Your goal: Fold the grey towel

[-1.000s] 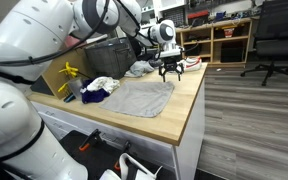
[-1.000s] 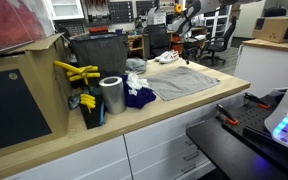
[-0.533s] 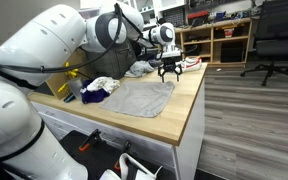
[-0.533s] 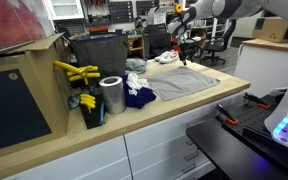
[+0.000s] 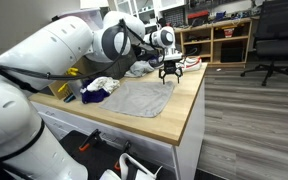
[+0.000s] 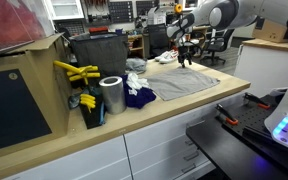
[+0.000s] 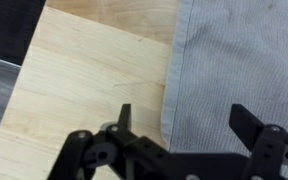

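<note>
The grey towel lies flat and spread out on the wooden counter, also seen in the other exterior view. My gripper hangs over the towel's far corner, near the counter's back edge, and shows as well in an exterior view. In the wrist view the gripper is open, its two fingers straddling the towel's hemmed edge; grey cloth and bare wood share the space between them. Nothing is held.
A pile of white and dark blue cloths lies beside the towel. A black bin, a metal can and yellow tools stand at the counter's other end. The counter's edge drops to the floor.
The gripper has moved a little lower and toward the towel's corner; the arm's upper links have swung. The towel has not moved.
</note>
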Controlling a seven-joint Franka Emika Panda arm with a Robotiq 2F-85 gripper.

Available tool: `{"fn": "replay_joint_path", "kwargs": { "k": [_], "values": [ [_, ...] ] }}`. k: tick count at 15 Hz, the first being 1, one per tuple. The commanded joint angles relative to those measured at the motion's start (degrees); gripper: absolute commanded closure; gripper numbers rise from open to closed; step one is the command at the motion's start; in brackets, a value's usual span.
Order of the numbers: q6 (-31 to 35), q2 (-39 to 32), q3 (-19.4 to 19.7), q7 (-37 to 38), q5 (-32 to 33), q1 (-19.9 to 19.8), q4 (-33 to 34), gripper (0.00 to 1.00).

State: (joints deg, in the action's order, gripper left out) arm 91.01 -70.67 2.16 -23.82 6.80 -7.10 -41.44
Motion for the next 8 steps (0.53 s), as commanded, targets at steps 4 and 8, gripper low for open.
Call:
{"fn": "replay_joint_path", "kwargs": {
  "k": [4, 8],
  "values": [
    [-3.5, -4.6, -0.1, -3.0, 0.5, 0.6, 7.6, 0.0],
    [-3.7, -5.1, -0.2, -4.7, 0.5, 1.5, 8.7, 0.0]
  ]
}}
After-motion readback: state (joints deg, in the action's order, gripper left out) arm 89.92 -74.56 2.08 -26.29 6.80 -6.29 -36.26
